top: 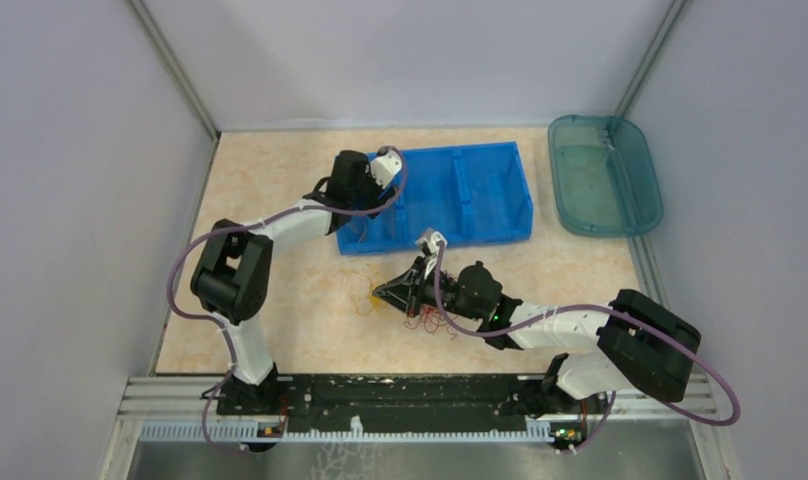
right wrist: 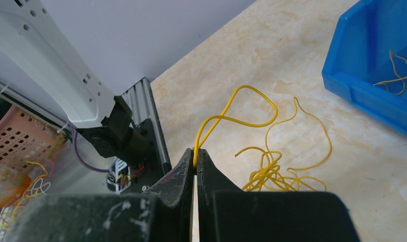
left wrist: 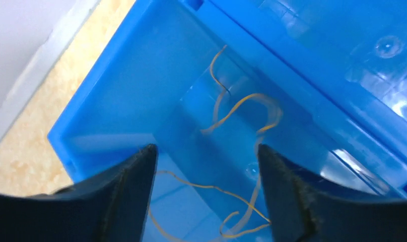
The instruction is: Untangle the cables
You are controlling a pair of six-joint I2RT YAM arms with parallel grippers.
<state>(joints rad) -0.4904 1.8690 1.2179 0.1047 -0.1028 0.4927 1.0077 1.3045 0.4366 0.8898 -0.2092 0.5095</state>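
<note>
My left gripper (left wrist: 206, 148) hangs open over the left compartment of the blue bin (left wrist: 121, 91). Thin yellow cables (left wrist: 242, 98) lie loose on the bin floor below and between its fingers, and nothing is gripped. My right gripper (right wrist: 195, 151) is shut on one yellow cable (right wrist: 200, 135), which loops up from the tips. Just beyond it a small tangle of yellow cables (right wrist: 267, 174) rests on the table. From above, the right gripper (top: 380, 293) sits in front of the bin, with yellow cables (top: 365, 300) at its tips and red cables (top: 432, 322) beside the arm.
The blue bin (top: 500, 235) stands at the table's centre back, with two dividers across it. A teal tub (top: 652, 190) stands at the back right. Grey walls close in both sides. A pink basket (right wrist: 20, 146) sits off the table's near edge.
</note>
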